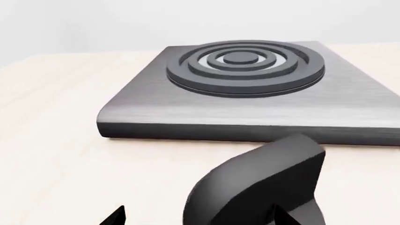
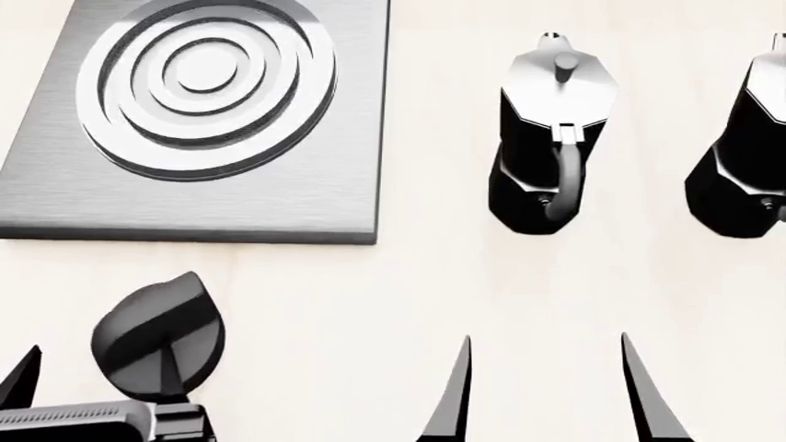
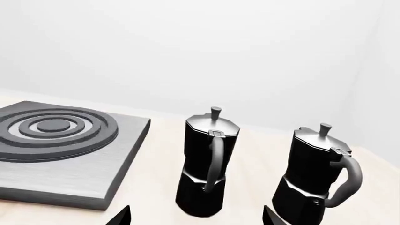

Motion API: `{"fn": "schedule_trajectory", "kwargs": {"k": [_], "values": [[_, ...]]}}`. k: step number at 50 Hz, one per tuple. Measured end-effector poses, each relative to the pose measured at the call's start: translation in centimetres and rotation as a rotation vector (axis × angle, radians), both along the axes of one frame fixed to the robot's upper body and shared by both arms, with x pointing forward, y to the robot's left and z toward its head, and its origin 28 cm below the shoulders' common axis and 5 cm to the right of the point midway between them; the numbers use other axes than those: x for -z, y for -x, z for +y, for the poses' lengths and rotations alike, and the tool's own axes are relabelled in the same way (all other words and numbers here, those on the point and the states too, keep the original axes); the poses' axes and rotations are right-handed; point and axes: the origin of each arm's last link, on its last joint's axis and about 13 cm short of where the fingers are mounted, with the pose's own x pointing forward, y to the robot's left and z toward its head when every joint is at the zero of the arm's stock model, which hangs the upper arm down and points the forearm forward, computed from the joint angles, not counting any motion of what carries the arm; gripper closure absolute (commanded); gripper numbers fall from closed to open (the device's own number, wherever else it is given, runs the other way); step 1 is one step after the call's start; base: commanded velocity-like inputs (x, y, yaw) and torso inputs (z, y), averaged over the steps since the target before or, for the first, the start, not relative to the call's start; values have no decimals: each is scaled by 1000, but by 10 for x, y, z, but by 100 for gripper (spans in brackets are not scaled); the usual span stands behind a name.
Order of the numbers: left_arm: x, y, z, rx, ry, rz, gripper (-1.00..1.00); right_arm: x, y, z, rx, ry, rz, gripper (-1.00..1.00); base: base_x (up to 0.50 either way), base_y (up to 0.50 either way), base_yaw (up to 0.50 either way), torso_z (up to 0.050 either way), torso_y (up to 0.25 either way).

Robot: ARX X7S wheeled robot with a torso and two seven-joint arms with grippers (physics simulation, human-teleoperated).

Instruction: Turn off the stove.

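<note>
A flat square stove (image 2: 202,198) of brushed grey metal is seen lying on the pale counter (image 2: 406,285) at the far left of the head view, its round burner (image 2: 206,81) formed of concentric rings. Just in front of the plate's near edge, apart from it, a black rounded knob (image 2: 160,331) is set on the counter; in the left wrist view the same knob (image 1: 262,183) is shown close before the stove (image 1: 250,110).

The left hand (image 2: 92,387) is placed at the knob, with one dark fingertip (image 2: 22,373) seen well to the knob's left and the other finger seen in front of the knob. The fingers are spread apart, and whether the knob is touched cannot be told.

The right hand (image 2: 547,391) is held above bare counter, its two pointed fingers parted with nothing between them.

Two black-and-silver moka pots are stood upright to the right of the stove: the nearer moka pot (image 2: 553,138) well apart from the plate, and the second moka pot (image 2: 746,152) cut by the view's right edge. In the right wrist view both are shown side by side, handles turned toward the camera.
</note>
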Motion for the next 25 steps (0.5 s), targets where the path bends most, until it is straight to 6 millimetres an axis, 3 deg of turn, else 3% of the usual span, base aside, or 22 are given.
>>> {"fn": "schedule_trajectory", "kwargs": {"k": [25], "values": [[0,7,5,-40,4,12,-100,-1,0,0,0,0,-1,-100,0,0,0,-1,-2]]}}
